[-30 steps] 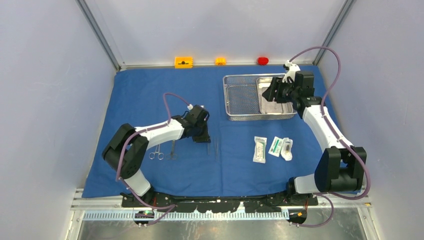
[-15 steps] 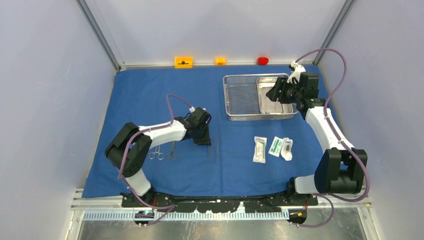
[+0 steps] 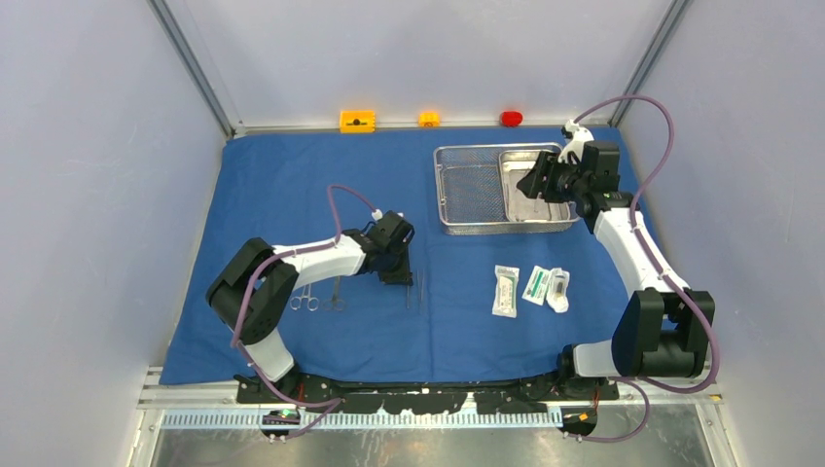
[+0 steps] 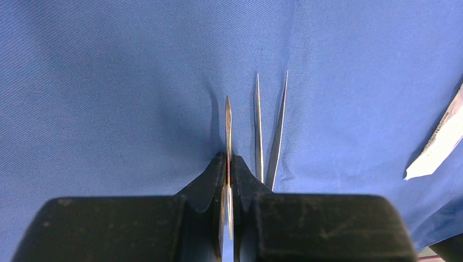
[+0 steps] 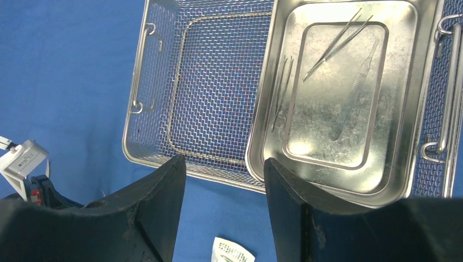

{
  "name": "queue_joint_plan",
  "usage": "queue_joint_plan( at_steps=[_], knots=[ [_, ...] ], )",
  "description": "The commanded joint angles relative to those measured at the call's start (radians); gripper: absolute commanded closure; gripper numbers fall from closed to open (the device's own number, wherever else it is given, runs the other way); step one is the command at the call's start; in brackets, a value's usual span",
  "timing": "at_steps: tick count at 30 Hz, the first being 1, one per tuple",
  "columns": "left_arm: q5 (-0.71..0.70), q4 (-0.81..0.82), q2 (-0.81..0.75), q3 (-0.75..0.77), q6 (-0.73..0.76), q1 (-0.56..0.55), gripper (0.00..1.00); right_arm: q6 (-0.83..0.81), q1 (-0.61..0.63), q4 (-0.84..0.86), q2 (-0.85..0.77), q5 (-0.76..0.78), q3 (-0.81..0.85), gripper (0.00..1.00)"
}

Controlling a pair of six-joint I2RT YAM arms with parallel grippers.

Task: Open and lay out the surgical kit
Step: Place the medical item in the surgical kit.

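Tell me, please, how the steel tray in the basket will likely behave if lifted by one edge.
The tray looks like rigid pressed metal, so it should not flex. Its shiny rim may be slippery in a pinch. The loose tools inside would probably slide toward the low side if it tilts.

The table [image 3: 584, 125] bears the blue cloth [image 3: 292, 185] — orange blocks [image 3: 357, 121], red block [image 3: 511, 119] beyond.

Bright, even light falls from above. Shadows are soft and small. A thin dark one lies on the blue cloth [image 4: 109, 82] right beside the pointed tool [image 4: 228, 125]. The steel tray [image 5: 327, 153] shines with pale glare. The black fingers [image 5: 164, 207] close to each wrist camera look blurry. The top view is sharp all over.
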Motion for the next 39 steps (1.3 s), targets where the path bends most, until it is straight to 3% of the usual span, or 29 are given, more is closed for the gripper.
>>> queue_joint_plan(
  at_steps=[1, 17, 39],
  knots=[
    [-0.020, 0.021, 0.014, 0.018, 0.002, -0.009, 0.95, 0.006, -0.007, 0.051, -0.040, -0.010, -0.002, 0.40],
    [-0.020, 0.023, 0.015, 0.006, -0.015, -0.014, 0.82, 0.008, -0.010, 0.049, -0.043, -0.009, -0.003, 0.40],
    [-0.022, 0.015, -0.002, 0.004, -0.021, -0.011, 0.79, 0.007, -0.014, 0.049, -0.047, -0.005, -0.008, 0.41]
  ],
)
